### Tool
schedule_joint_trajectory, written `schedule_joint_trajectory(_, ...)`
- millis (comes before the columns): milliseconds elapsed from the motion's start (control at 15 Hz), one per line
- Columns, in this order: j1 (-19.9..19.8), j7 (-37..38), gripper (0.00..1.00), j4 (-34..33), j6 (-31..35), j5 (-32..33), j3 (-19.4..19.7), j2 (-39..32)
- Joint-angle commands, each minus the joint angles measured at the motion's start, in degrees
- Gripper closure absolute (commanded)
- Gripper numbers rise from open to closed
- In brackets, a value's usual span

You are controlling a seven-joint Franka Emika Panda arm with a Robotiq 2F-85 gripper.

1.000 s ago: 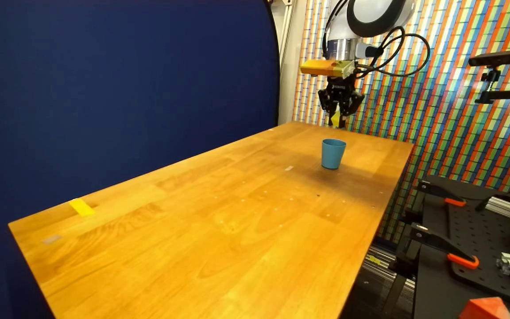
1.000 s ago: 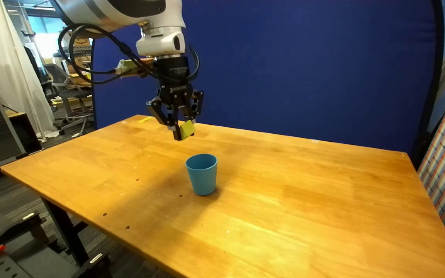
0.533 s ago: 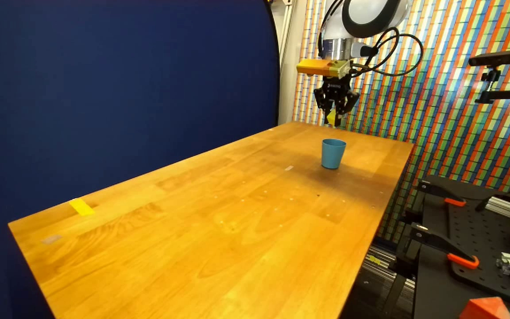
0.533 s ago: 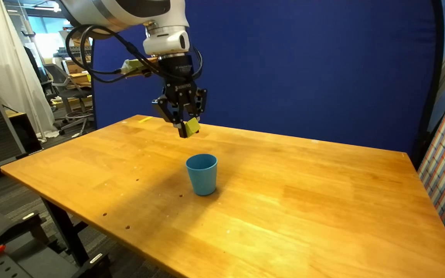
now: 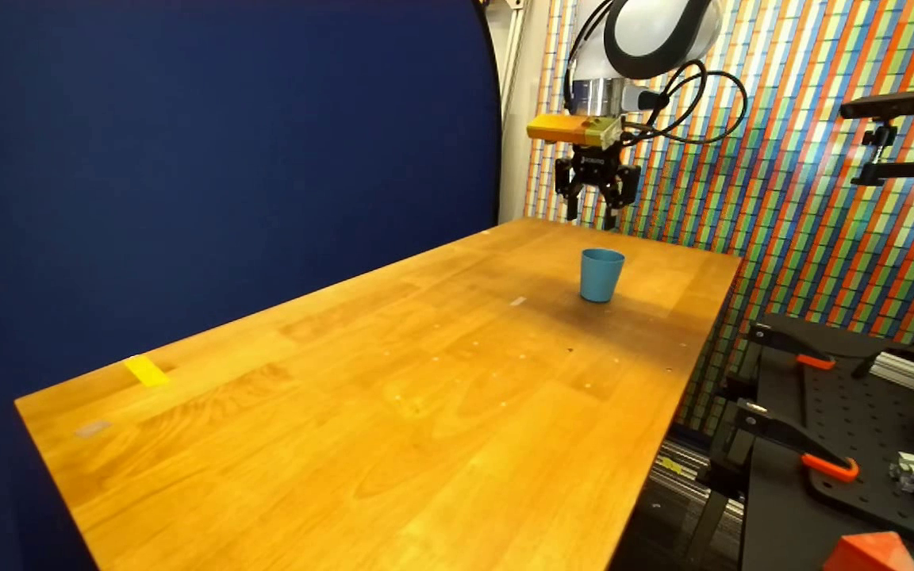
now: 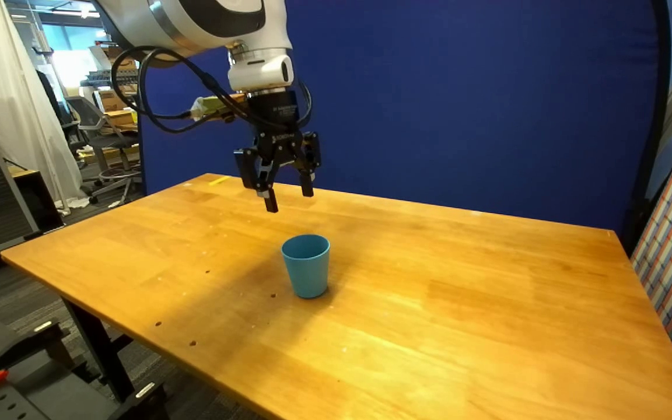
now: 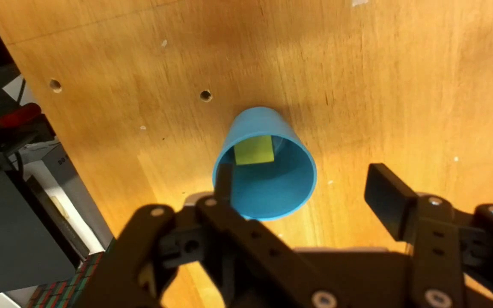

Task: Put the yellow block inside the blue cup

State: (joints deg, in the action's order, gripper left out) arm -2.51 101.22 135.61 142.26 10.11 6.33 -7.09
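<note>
The yellow block [image 7: 254, 150] lies inside the blue cup [image 7: 258, 122], against its wall, as the wrist view shows. In both exterior views the cup [image 5: 601, 279] stands upright on the table, and its walls hide the block there. Above the cup, clear of its rim, hangs my gripper [image 6: 290, 200]. Its fingers are spread wide with nothing between them. From the wrist camera, the left finger [image 7: 224, 184] overlaps the cup's rim in the picture, while the right finger [image 7: 385, 201] appears over bare wood.
The wooden table [image 6: 487, 326] carries a flat yellow strip [image 5: 146, 370] near a far corner. Clamps with orange handles [image 5: 830, 466] sit on a black side table beside it. A blue screen [image 6: 458, 105] rises behind the table.
The gripper has let go and spread its fingers. The yellow block has left them and is now in the cup. The cup has shifted slightly, and the arm has moved a little sideways.
</note>
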Motion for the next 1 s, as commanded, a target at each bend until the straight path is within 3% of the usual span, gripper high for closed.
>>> schedule_joint_trajectory(0,0.2,-3.7,0.0,-0.5,2.3,-1.1,-0.2,0.0)
schedule_joint_trajectory(400,5.7,-13.8,0.0,-2.2,-7.0,-2.5,-6.9,4.3)
schedule_joint_trajectory(667,8.9,-22.0,0.0,-7.9,-13.9,-5.1,-11.2,4.3)
schedule_joint_trajectory(933,10.3,-33.0,0.0,-14.3,-20.8,-6.2,-13.1,4.4)
